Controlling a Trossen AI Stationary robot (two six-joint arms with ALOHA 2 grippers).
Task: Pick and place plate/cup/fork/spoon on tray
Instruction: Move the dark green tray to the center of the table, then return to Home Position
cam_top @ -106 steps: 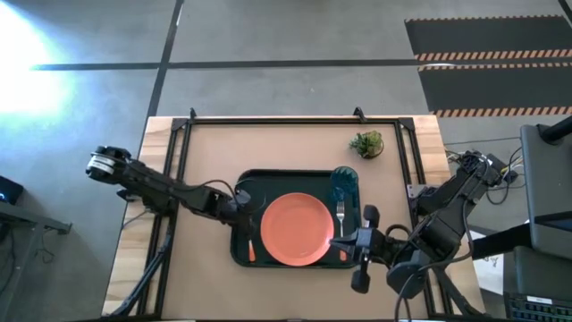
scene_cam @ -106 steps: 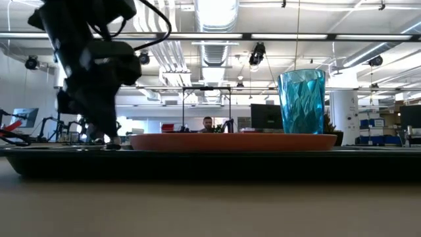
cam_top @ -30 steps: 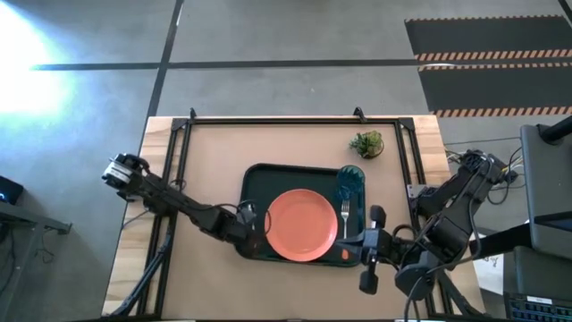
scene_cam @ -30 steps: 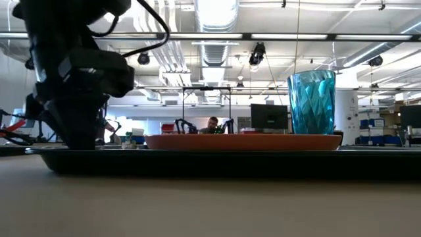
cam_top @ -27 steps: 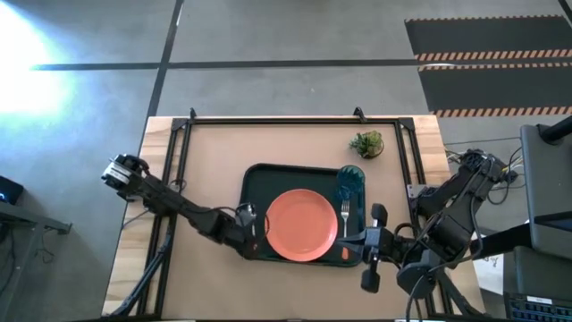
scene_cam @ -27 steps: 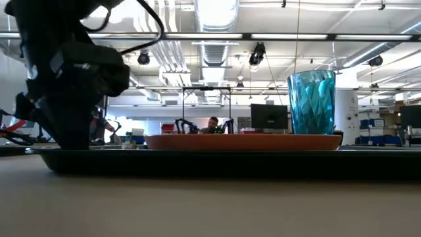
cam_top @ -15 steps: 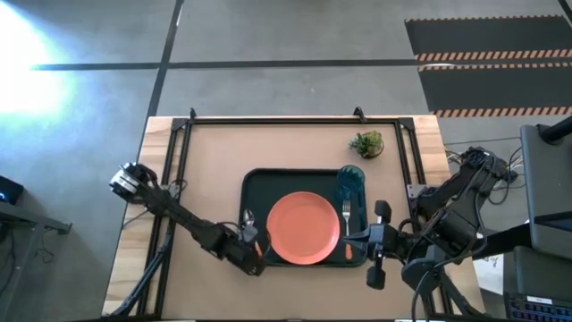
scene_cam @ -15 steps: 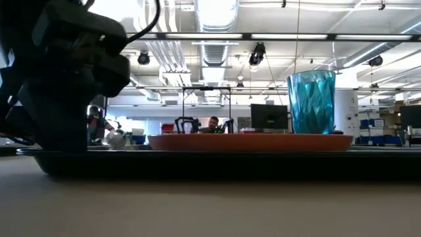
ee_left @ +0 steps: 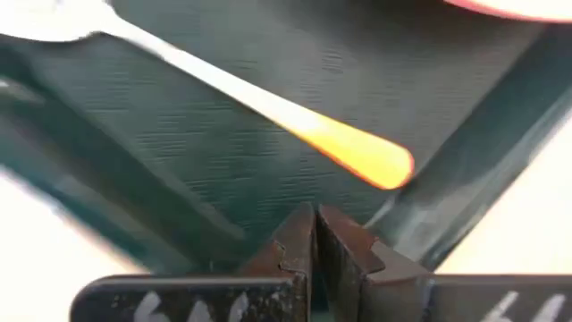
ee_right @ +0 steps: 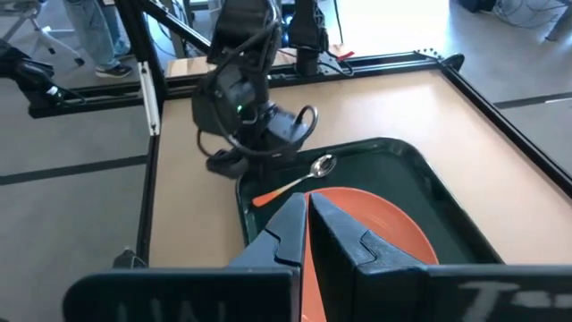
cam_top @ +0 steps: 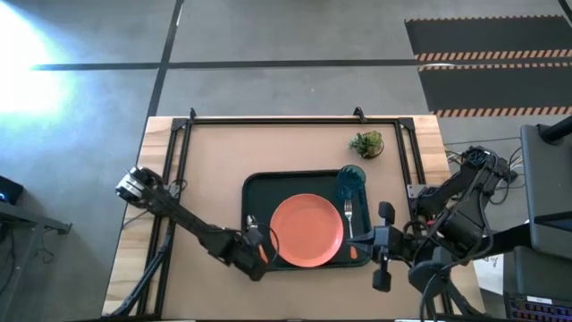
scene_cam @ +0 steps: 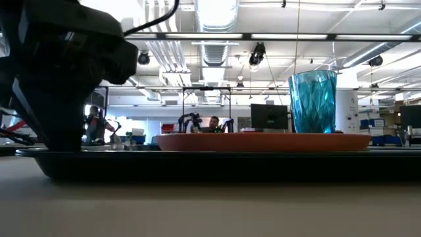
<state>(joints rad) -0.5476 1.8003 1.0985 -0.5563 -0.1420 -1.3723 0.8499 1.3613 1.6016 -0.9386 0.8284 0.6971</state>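
One round orange-red plate [cam_top: 307, 230] on green tray [cam_top: 259, 185].

Dark green plastic tray [ee_left: 179, 170] with fine ribbed texture; spoon [ee_left: 268, 107]: shiny metal bowl, glossy orange plastic handle. Translucent teal cup [scene_cam: 312, 102], faceted. Smooth orange-red plate [cam_top: 307, 231]. Matt tan desk [cam_top: 268, 148].

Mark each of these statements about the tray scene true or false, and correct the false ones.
1. The plate lies on the tray. True.
2. The cup stands off the tray beside the potted plant. False: it stands in the tray's far right corner.
3. The spoon lies on the tray left of the plate. True.
4. The left tool holds the spoon. False: it is shut and empty near the handle.
5. The fork lies on the plate. False: it lies on the tray, right of the plate.
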